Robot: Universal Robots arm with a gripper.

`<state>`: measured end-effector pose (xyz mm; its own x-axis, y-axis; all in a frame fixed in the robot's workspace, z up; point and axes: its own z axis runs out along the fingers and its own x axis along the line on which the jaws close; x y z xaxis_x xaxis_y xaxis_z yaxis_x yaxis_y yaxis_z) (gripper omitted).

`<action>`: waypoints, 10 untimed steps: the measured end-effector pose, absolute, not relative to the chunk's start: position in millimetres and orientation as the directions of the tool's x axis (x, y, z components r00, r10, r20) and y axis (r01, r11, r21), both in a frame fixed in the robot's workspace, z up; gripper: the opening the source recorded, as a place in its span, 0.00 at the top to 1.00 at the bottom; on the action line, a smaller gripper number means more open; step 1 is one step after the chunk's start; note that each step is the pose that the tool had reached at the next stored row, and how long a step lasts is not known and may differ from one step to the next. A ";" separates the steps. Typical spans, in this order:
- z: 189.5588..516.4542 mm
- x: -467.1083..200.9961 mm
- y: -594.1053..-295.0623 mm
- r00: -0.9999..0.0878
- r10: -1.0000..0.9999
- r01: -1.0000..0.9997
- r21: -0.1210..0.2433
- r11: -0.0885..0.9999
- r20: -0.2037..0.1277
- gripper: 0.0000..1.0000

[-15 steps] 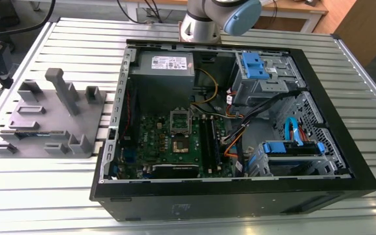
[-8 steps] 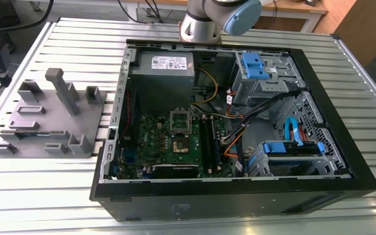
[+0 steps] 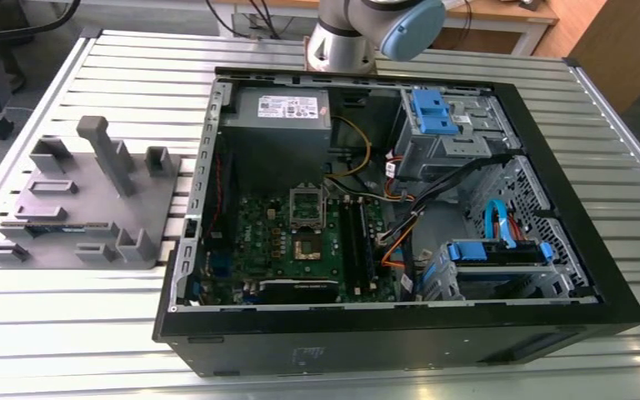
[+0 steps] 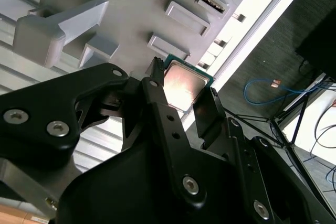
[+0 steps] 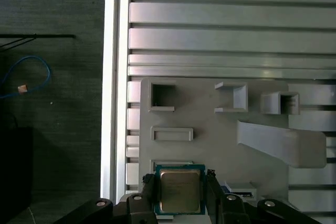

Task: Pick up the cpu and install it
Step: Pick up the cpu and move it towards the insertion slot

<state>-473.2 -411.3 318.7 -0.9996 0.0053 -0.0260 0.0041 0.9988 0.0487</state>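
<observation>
The cpu [image 5: 179, 190], a small square chip with a pale metal top and a green rim, sits between the two black fingers of my gripper [image 5: 181, 195]. The fingers press on two opposite edges of it. In the second wrist view the cpu [image 4: 185, 83] is likewise clamped in the gripper [image 4: 182, 92], in front of the grey plastic holder [image 4: 131, 9]. The holder [image 5: 210, 140] lies beneath the chip. The holder [image 3: 76, 200] rests on the slatted table at the exterior view's left. The dark board socket [image 3: 307, 242] lies inside the open computer case [image 3: 398, 225].
The robot arm's base [image 3: 348, 42] stands behind the case. A green-and-blue memory stick [image 3: 53, 227] lies in the holder. The table's edge [image 5: 113, 77] runs beside the holder, with dark floor and a blue cable [image 5: 26, 77] beyond. Cables and blue drive bays [image 3: 442, 117] crowd the case.
</observation>
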 end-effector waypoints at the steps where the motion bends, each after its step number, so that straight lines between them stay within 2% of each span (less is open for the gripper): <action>1: 320.8 -473.2 -411.3 -1.000 0.005 0.004 0.049 0.999 -0.026 0.53; 10: 337.8 -473.2 -411.3 -1.000 0.005 0.004 0.049 0.999 -0.026 0.53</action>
